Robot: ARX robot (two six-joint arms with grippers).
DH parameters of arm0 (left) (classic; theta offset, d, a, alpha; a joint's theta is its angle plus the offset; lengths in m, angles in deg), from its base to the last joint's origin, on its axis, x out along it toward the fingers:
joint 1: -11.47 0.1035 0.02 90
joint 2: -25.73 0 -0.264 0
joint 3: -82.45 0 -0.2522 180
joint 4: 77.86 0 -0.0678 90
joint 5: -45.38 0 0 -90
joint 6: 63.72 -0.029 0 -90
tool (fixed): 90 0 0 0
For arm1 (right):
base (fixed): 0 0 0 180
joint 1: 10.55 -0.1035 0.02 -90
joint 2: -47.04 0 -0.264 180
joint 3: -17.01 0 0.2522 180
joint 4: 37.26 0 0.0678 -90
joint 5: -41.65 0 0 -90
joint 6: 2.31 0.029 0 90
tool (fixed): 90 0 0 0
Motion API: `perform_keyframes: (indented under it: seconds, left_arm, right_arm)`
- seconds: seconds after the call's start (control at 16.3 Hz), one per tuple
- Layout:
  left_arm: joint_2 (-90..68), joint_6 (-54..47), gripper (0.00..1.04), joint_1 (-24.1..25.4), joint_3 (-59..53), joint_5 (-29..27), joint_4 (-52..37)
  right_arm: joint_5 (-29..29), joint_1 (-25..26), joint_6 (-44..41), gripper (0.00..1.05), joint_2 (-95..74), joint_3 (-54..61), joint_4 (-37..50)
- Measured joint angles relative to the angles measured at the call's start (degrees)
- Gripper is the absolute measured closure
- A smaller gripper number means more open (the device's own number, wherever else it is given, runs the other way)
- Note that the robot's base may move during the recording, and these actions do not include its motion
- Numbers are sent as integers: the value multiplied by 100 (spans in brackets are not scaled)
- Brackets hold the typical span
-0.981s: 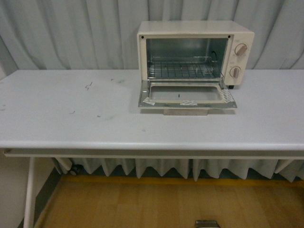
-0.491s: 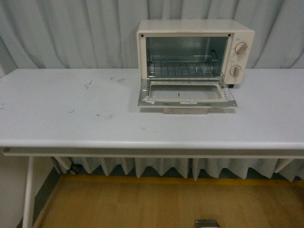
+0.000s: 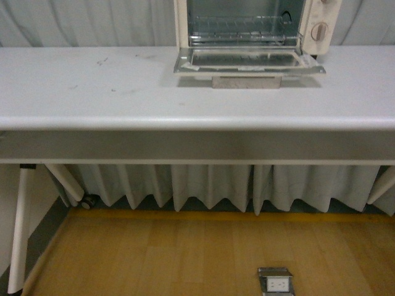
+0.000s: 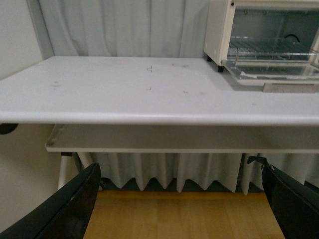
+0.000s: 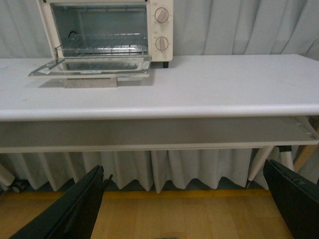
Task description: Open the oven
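Black fingers (image 4: 75, 204) of both grippers spread wide and empty, held low before the table (image 3: 185, 105). At its rear edge, the oven (image 5: 107, 35) faces the robot, door (image 3: 247, 60) dropped flat.

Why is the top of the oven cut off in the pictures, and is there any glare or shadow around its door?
Front view: the oven runs past the frame's upper edge; its lowered door casts a soft shadow on the table. Right wrist view: oven's top cut off, evenly lit, slightly soft. Left wrist view: door glass shows faint reflections; dark blurred fingers at the corners.

Dim, even indoor light; soft focus, faint shadows.
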Motion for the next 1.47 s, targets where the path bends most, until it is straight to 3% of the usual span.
perform_keyframes:
  seconds: [1.47]
  left_arm:
    - [0,-2,7,0,0,-2,13]
  right_arm:
    - [2,0,0,6,0,0,-9]
